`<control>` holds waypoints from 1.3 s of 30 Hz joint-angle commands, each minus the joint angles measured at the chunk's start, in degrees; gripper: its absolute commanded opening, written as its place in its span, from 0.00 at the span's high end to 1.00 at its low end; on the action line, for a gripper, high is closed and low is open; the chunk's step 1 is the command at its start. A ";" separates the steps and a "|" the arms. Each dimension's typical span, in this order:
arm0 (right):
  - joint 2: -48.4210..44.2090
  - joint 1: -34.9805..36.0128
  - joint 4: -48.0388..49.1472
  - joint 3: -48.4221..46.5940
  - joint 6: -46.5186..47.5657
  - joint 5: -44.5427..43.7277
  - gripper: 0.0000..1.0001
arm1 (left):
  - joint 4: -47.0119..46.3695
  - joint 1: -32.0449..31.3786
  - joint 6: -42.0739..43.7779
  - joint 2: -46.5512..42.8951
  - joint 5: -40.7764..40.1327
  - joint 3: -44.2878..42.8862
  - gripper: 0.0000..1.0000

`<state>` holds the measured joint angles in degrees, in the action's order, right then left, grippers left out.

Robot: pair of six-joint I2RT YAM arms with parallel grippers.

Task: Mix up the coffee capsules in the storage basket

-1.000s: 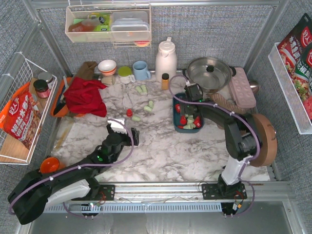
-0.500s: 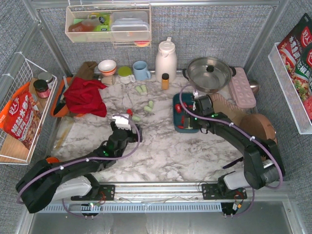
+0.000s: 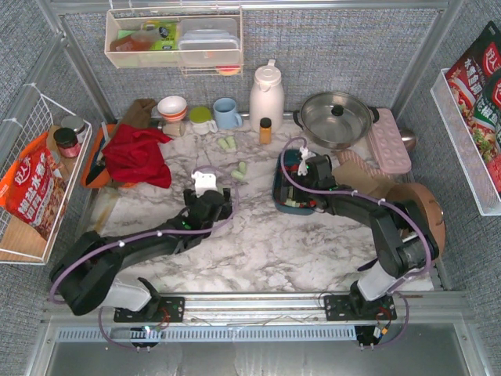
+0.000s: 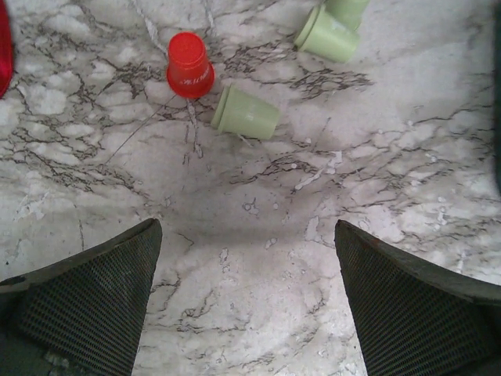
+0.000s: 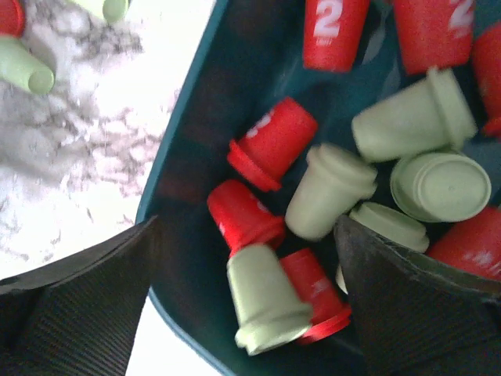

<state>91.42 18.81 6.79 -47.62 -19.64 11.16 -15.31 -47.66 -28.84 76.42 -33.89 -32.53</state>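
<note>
The storage basket sits on the marble table, right of centre and just in front of the steel pot. Contents: red and mint-green coffee capsules, jumbled together, most on their sides. The right gripper hangs over the basket's interior, jaws wide apart, clamping nothing. Outside the basket, 1 red capsule and 1 green capsule lie just beside each other on the marble, with more green ones near. The left gripper hovers close to that pair, jaws fully apart, empty.
</note>
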 commanded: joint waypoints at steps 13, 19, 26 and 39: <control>-6.71 -0.94 -5.78 -4.79 8.25 -7.46 0.01 | 19.75 8.19 -5.94 17.48 4.01 -19.10 0.01; -9.92 -0.97 -5.40 -3.60 8.80 -8.84 0.01 | 20.35 9.98 -0.89 23.82 9.12 -26.33 0.08; -16.93 -1.46 -3.20 0.32 3.00 -20.65 0.01 | 20.75 14.18 2.11 27.49 16.96 -30.07 0.21; -20.62 -4.99 0.17 4.85 -0.02 -16.56 0.02 | 22.87 14.74 6.67 32.43 20.24 -33.76 0.32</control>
<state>70.89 13.91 5.02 -42.57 -19.51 -5.85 5.19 -32.91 -24.32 107.28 -14.81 -64.93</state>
